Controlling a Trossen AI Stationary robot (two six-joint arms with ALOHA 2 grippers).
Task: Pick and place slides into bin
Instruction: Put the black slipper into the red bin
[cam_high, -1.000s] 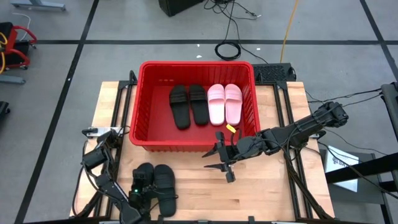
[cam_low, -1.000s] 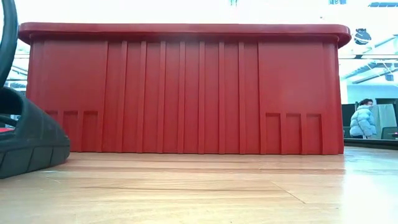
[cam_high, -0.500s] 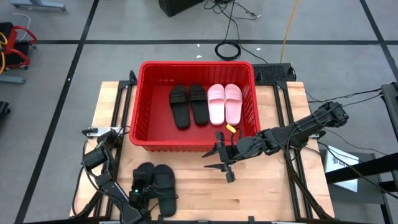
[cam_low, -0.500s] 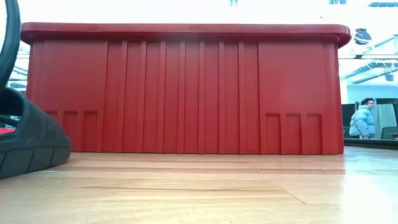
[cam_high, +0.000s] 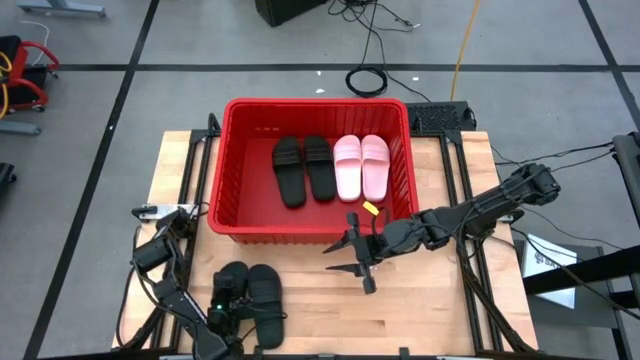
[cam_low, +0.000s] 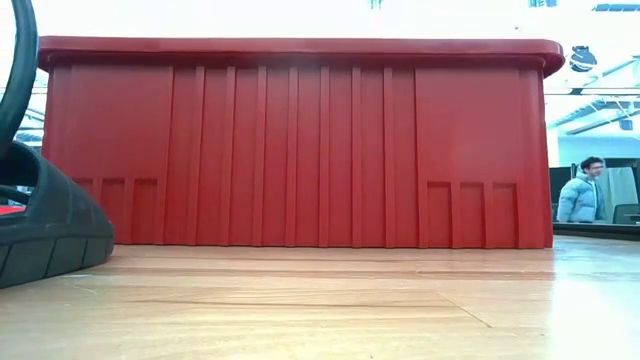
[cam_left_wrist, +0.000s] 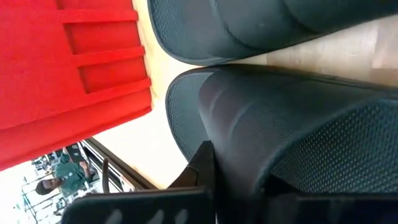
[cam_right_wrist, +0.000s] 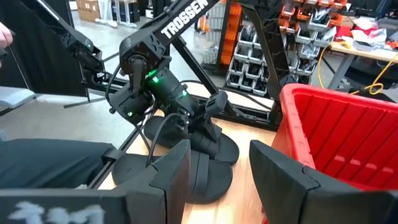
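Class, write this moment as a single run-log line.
left gripper: shut on black slide | right gripper: open, beside bin | in bin: four slides

Grey floor (cam_high: 90, 110), black tape lines (cam_high: 120, 66), parts shelving (cam_right_wrist: 255, 56).

Left pincer (cam_high: 232, 300) now clamped on black slide (cam_high: 238, 290).

high: straight down over whole table | low: tabletop level, facing bin (cam_low: 300, 140) wall close | left wrist: pressed against slide (cam_left_wrist: 292, 130) | right wrist: toward 9 o'clock, shares bin, slides
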